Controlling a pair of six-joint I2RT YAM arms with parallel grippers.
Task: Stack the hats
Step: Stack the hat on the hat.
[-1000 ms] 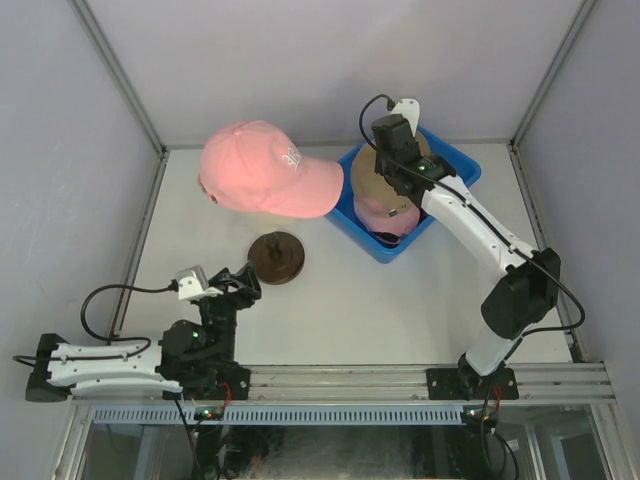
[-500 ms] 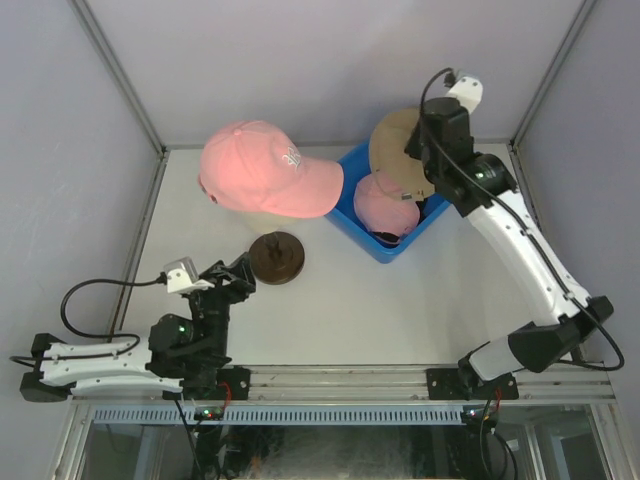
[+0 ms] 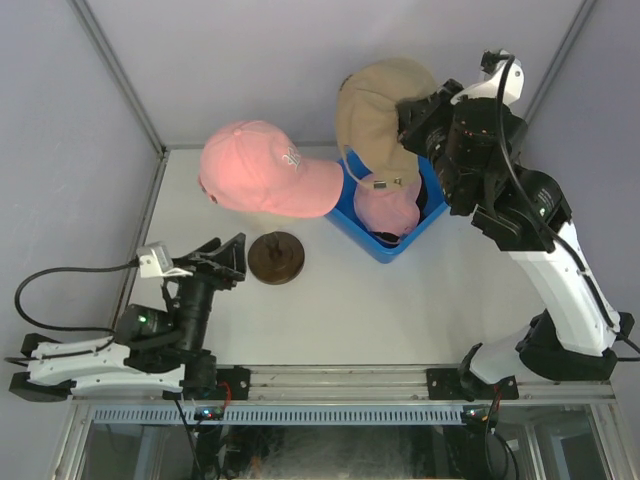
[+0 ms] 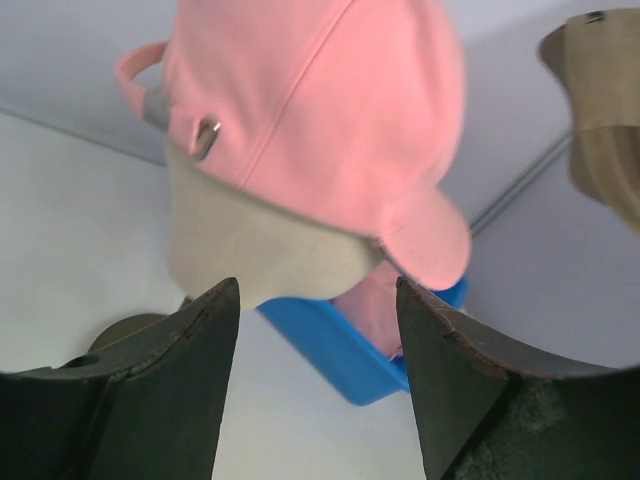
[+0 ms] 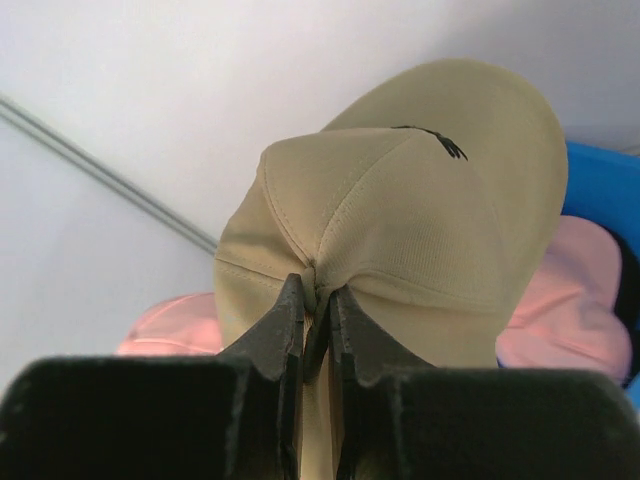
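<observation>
Top external view: my right hand (image 5: 318, 292) clamped on tan fabric cap (image 3: 375, 100), aloft over blue plastic bin (image 3: 400, 248), far right. Left hand (image 3: 225, 255) apart, empty. Unstacked: pink fabric cap (image 3: 262, 168) far left; second pink cap (image 3: 388, 205) in bin.

Bright even light, soft shadows, wrist views only partly blurred

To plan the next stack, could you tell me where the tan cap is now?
The tan cap hangs rear right in the top view, pinched by the right gripper above the blue bin, right of the pink cap on the mannequin head.
</observation>
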